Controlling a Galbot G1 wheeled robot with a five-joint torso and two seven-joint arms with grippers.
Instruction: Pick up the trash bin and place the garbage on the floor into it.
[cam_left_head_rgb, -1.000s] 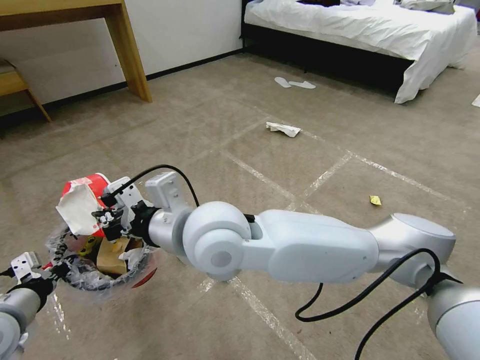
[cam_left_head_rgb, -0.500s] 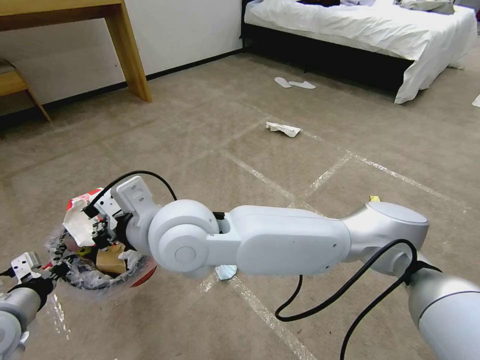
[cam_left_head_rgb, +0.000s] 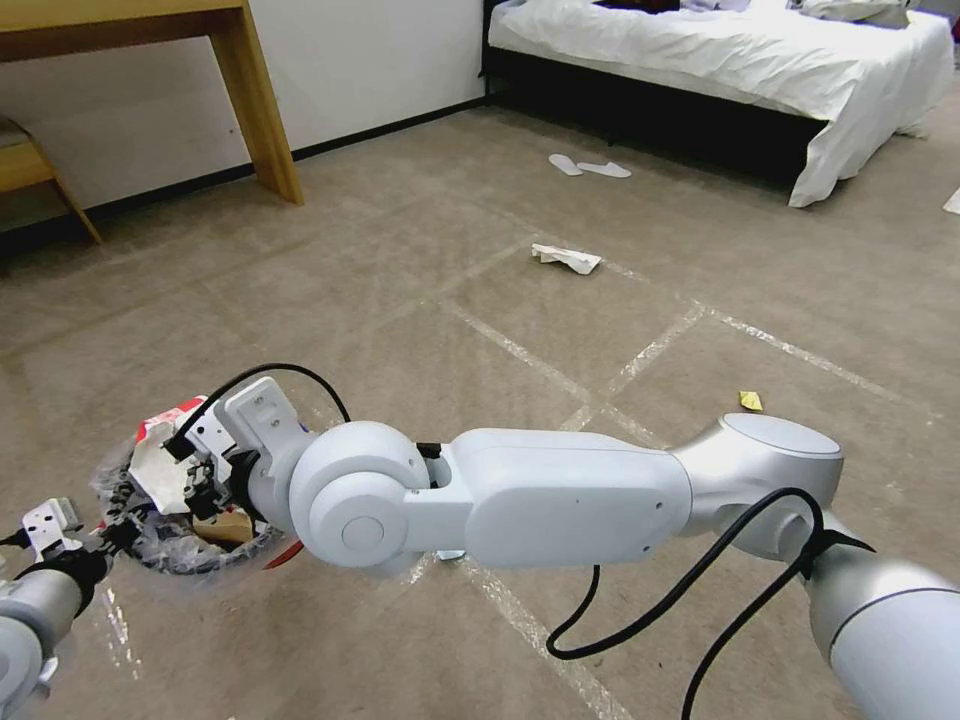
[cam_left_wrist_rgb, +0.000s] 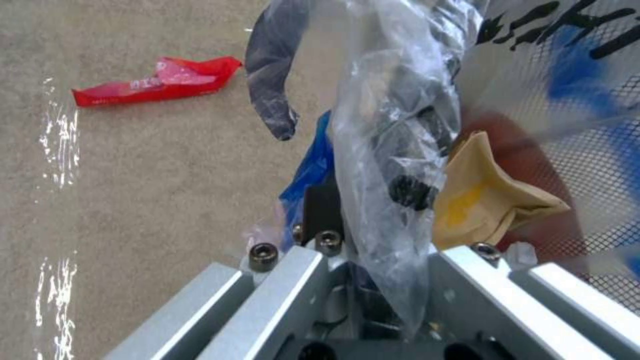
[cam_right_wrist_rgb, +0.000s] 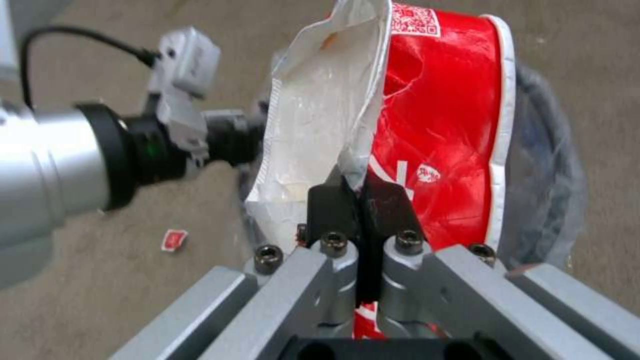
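Note:
The trash bin hangs low at my left, a mesh bin lined with a clear printed bag. My left gripper is shut on its rim and bag, as the left wrist view shows up close. A brown paper bag lies inside. My right gripper reaches across over the bin's mouth, shut on a red and white wrapper, whose lower end dips into the bin. The right wrist view shows the closed fingers pinching that wrapper. On the floor lie a white tissue, a yellow scrap and another red wrapper.
A wooden table leg stands at the back left and a bed at the back right, with white slippers before it. A tiny red scrap lies beside the bin. Tape lines cross the carpet.
My right arm has swung left and down, bringing the red and white wrapper from above the bin's rim down into its mouth. The left gripper still holds the bin.

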